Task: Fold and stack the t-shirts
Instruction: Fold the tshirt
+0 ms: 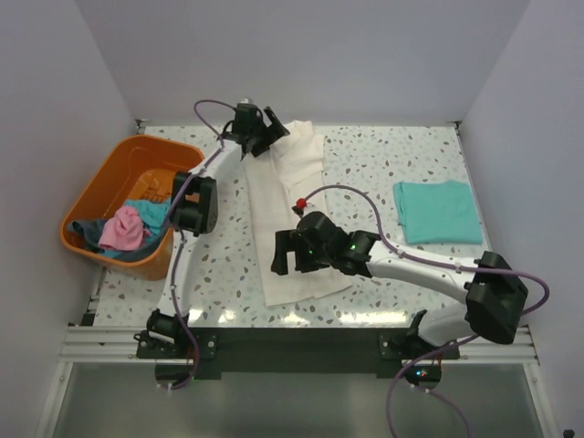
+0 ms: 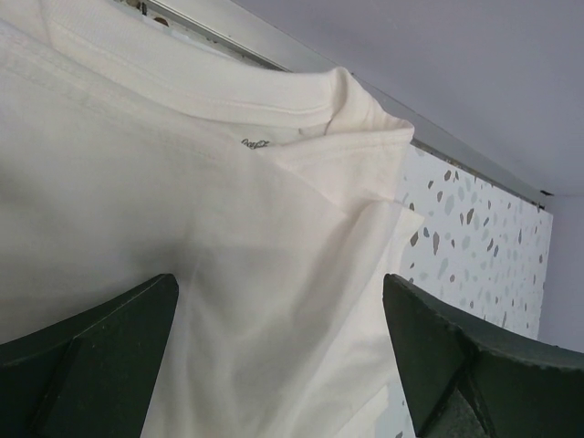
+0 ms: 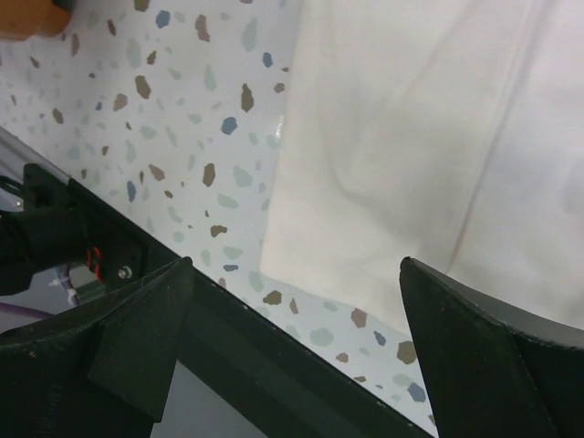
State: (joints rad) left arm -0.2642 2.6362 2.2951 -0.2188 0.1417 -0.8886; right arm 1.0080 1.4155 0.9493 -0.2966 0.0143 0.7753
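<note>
Released jaws hung at both ends of the lengthwise cream shirt (image 1: 274, 205): left gripper (image 1: 263, 130) at collar, right gripper (image 1: 286, 255) at hem.

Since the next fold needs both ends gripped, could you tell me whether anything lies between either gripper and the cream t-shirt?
Nothing visible does. The left gripper stands open over the collar end of the cream t-shirt, the right gripper open over its near hem. The teal t-shirt lies off to the right.
</note>
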